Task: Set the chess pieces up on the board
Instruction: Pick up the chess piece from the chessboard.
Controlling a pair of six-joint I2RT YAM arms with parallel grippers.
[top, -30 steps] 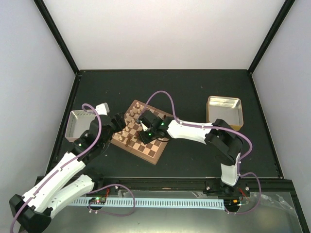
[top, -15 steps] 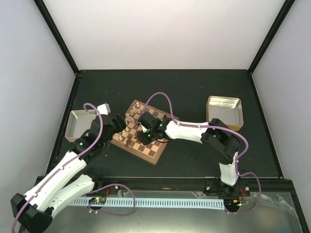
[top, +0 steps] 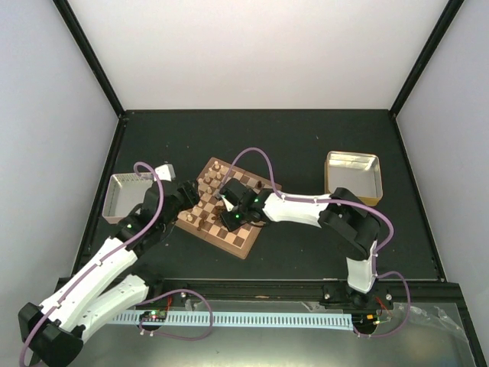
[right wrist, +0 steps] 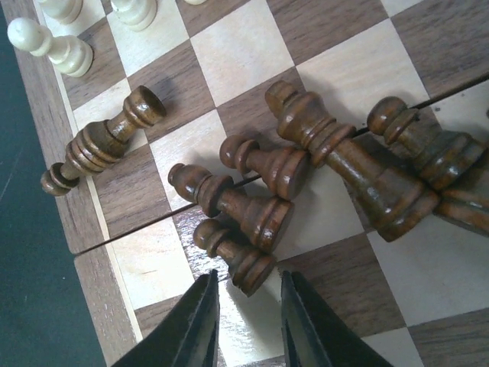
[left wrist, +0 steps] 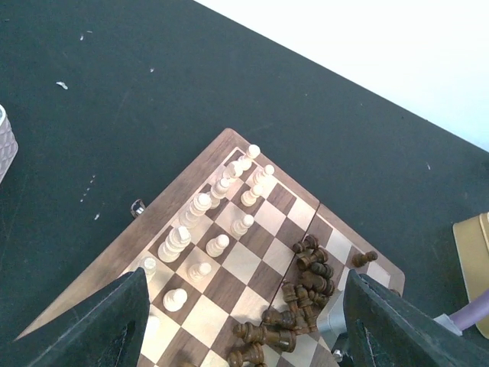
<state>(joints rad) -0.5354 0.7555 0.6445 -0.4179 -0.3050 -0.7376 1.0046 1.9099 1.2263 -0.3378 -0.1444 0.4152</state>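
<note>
Metal tray (top: 121, 197) right of board (top: 241, 238), dark pieces (left wrist: 309, 279) heaped

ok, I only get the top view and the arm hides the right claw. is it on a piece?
Observer: Not gripped that I can see. In the right wrist view the right claw is narrow but shows a gap, with its tips right at the base of a dark pawn lying on its side.
Operator: dark ones all down?
Observer: Every one in that view, yes. They are tipped over in a heap on the board.
Operator: left claw?
Observer: In the left wrist view the left claw is wide open, with nothing between its fingers.
</note>
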